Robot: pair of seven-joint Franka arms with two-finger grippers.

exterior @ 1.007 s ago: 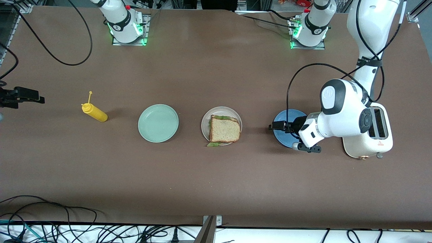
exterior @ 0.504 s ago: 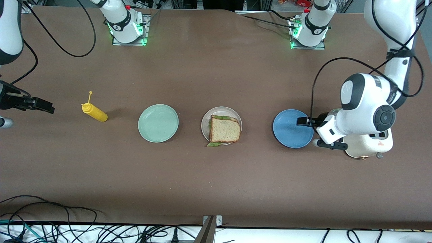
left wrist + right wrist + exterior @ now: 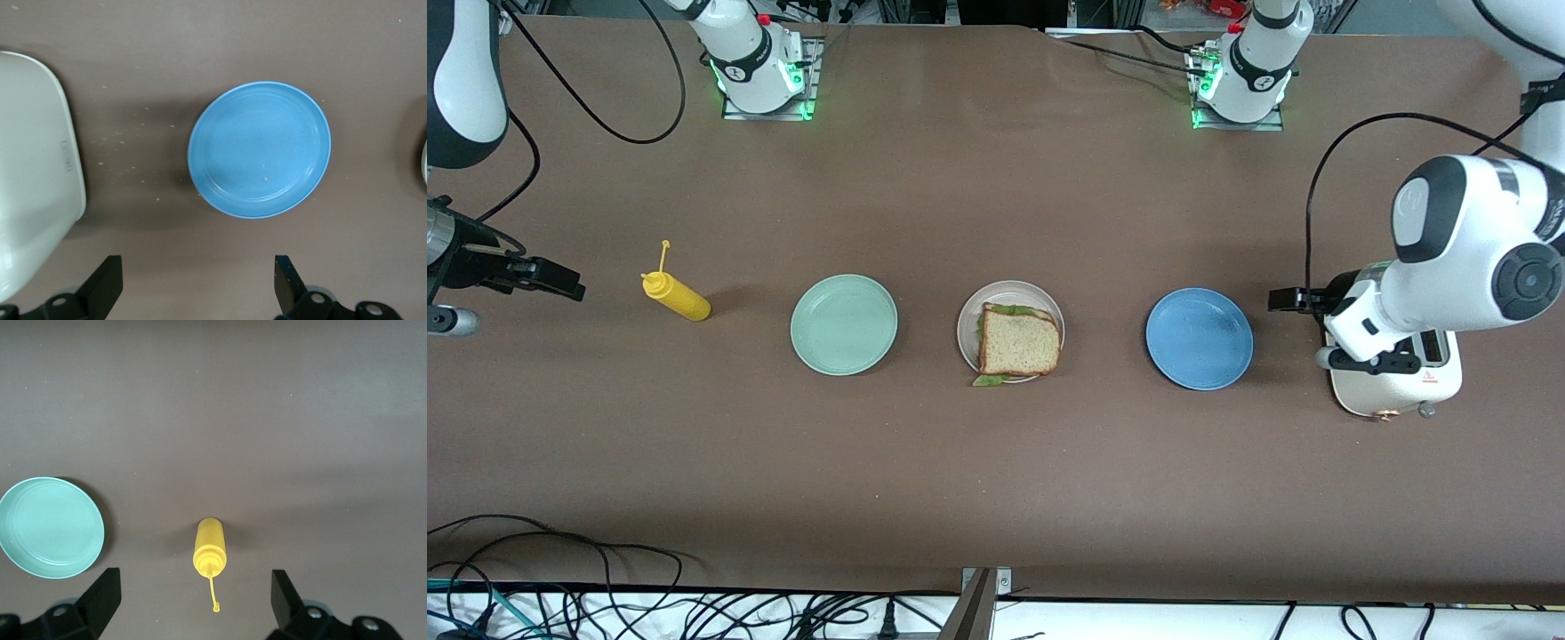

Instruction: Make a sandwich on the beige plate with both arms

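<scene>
The sandwich (image 3: 1020, 344), brown bread over green lettuce, lies on the beige plate (image 3: 1013, 288) at the table's middle. A lettuce tip hangs past the plate's rim nearest the front camera. My left gripper (image 3: 1288, 300) hangs open and empty over bare table between the blue plate (image 3: 1199, 339) and the toaster (image 3: 1396, 384). The left wrist view shows this gripper (image 3: 197, 267) wide apart, with the blue plate (image 3: 260, 150) ahead of it. My right gripper (image 3: 560, 284) is open and empty toward the right arm's end. In its wrist view this gripper (image 3: 195, 581) frames the yellow bottle (image 3: 209, 550) standing below it.
An empty mint-green plate (image 3: 843, 324) sits between the yellow squeeze bottle (image 3: 679, 300) and the beige plate; its edge shows in the right wrist view (image 3: 50, 527). The white toaster (image 3: 33, 167) stands at the left arm's end. Cables trail along the table edge nearest the front camera.
The left gripper has drawn back from over the blue plate toward the toaster and the left arm has risen. The right gripper has come in toward the yellow bottle.
</scene>
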